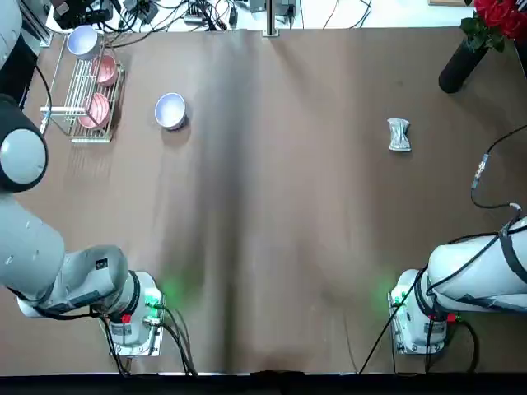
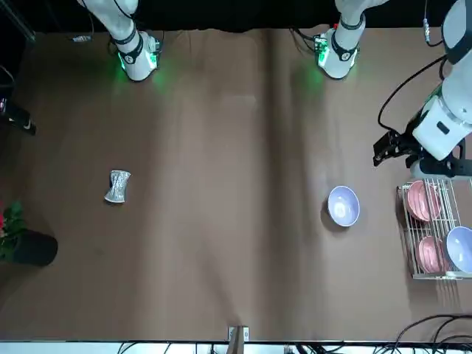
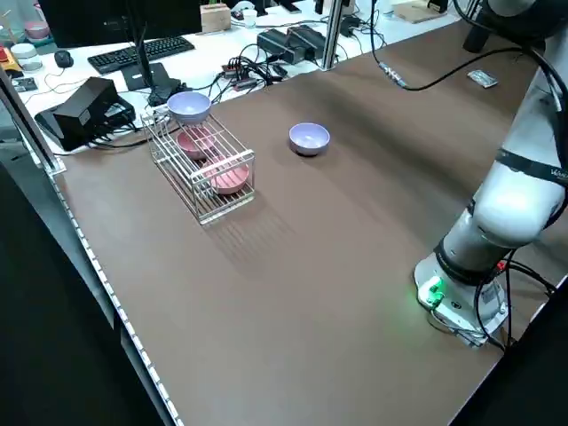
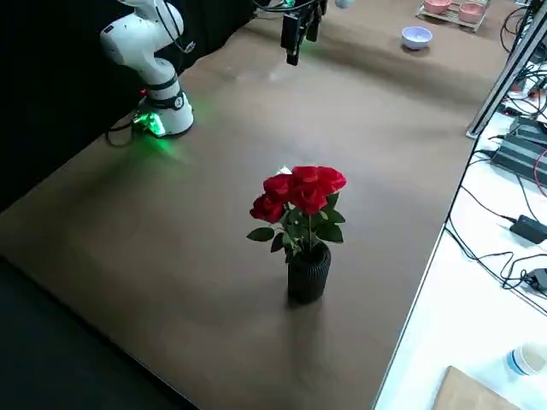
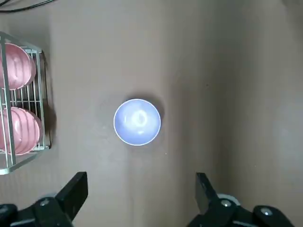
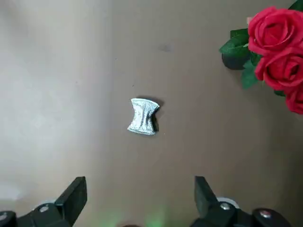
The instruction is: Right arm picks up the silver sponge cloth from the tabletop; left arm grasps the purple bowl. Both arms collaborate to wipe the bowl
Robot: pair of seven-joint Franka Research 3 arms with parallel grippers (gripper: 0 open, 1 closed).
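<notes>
1. Right gripper (image 6: 139, 198): fingers spread wide, nothing between them, held high above the table. The silver sponge cloth (image 6: 142, 116) sits dead ahead of it in the wrist view, centred between the fingertips.
2. Cloth in top view (image 1: 399, 135): flat on the brown table (image 1: 272, 214), right half, about 12 o'clock from the right arm base (image 1: 418, 317) and well apart from it. Pinched at the waist, flared at both ends; long axis runs 12-to-6 in the top view, so it lies crosswise to the line between the two fingers in the wrist view.
3. Black vase of red roses (image 1: 471, 51) is at roughly 1–2 o'clock from the cloth, near but apart.
4. Left gripper (image 5: 141, 198): also wide, holding nothing, raised. The purple bowl (image 5: 137, 121) is centred ahead of it between the fingertips.
5. Bowl in top view (image 1: 170, 110): upright on the table, left half, about 12 o'clock from the left arm base (image 1: 136, 317). The wire dish rack (image 1: 82, 103) with two pink bowls and another purple one is just beside it at 9 o'clock, not touching.
6. Each arm is nearer its own target; cloth and bowl are well apart, the cloth at about 3 o'clock from the bowl.
7. This layout fits either a start or an end with both things set back down; can't tell which.
</notes>
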